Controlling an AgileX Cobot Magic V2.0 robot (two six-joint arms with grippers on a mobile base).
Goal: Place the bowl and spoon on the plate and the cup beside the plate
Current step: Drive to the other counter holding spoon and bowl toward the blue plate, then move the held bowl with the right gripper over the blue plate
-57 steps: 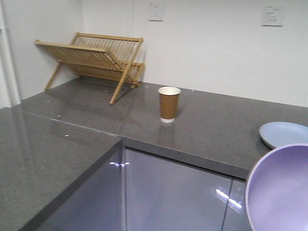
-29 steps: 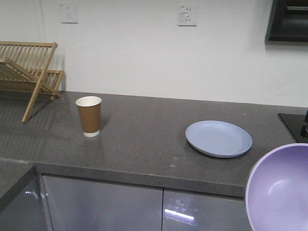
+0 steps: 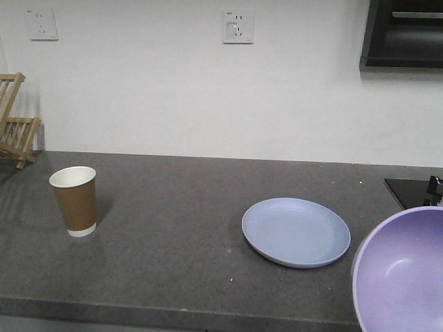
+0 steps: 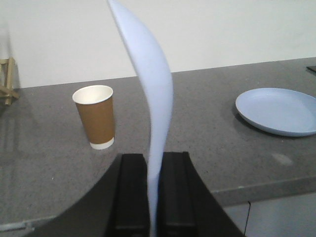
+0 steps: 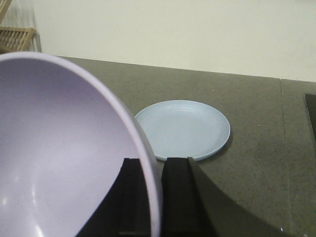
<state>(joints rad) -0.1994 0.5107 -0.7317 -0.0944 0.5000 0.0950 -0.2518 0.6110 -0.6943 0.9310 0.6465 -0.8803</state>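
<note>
Bowl [image 5: 59, 148]: aloft, tilted, rim clamped in right gripper [image 5: 154, 190]
Plate [image 5: 182, 129]: bare on surface [image 3: 166, 228], straight ahead of that gripper; right arm nearer
Spoon [image 4: 155, 89]: upright, lower end pinched in left gripper [image 4: 154, 192]
Cup [image 4: 97, 116]: standing, well left of plate

Grey speckled stone countertop [image 3: 166, 207]; wooden slatted dish rack [image 3: 17, 131] at 9 o'clock; white plastic wall socket [image 3: 238, 26] at 12.

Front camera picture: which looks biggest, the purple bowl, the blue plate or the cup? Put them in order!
1. The bowl looks biggest, but it is close to the camera and cut off by the edge, so that is unsure.
2. The plate comes next.
3. The cup is clearly smallest.
</note>
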